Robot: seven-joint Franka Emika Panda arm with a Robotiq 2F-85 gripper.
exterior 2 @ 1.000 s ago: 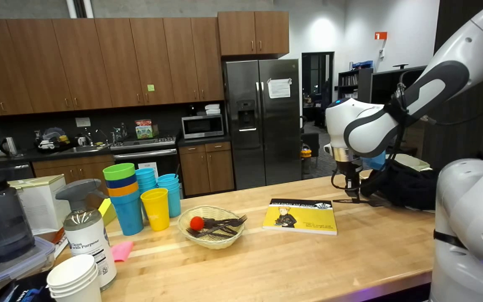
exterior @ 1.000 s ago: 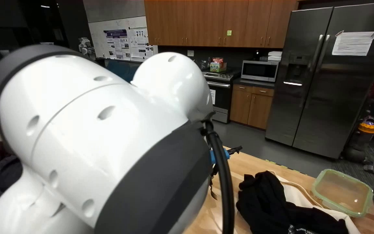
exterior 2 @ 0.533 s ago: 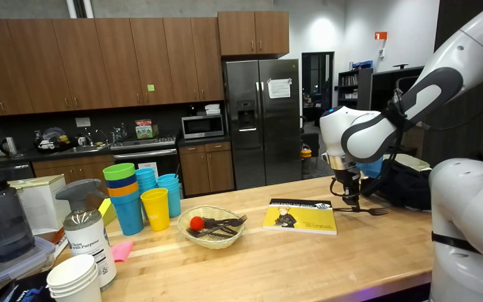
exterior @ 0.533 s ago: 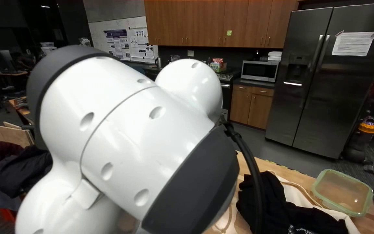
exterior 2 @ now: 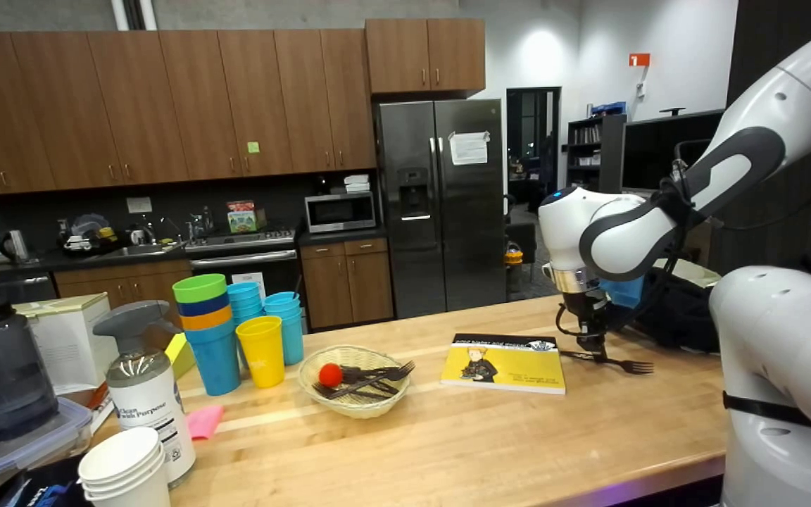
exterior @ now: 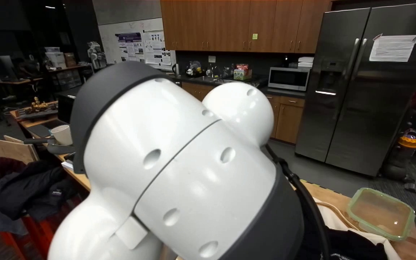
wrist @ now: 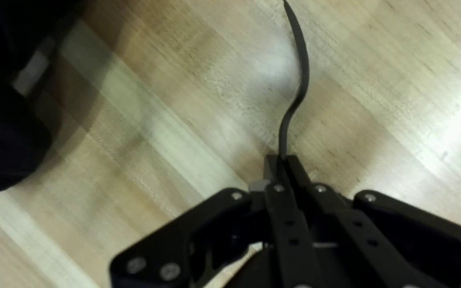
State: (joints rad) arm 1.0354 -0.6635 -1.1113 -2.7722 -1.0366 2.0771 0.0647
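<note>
A dark fork [wrist: 303,68] is clamped edge-on between the fingertips of my gripper [wrist: 282,160], its curved end running up the wrist view. In an exterior view the gripper [exterior 2: 597,351] points down at the wooden table, gripping the fork [exterior 2: 632,366] near its middle, tines toward the right. The handle end reaches toward a yellow and black book [exterior 2: 504,366] just left of it. Whether the fork touches the table I cannot tell. The big white arm [exterior: 193,173] hides the gripper in an exterior view.
Black cloth [wrist: 6,136] lies close on the wrist view's left. A wicker basket [exterior 2: 356,408] holds a red ball [exterior 2: 331,374] and several dark forks. Colored cups [exterior 2: 262,352], a spray bottle [exterior 2: 148,394] and white cups [exterior 2: 124,465] stand farther left. A green-rimmed container [exterior: 381,216] sits by the cloth.
The gripper has come down and away from the black cloth, carrying the fork, mostly before the last half second. The arm has shifted right and down in an exterior view.
</note>
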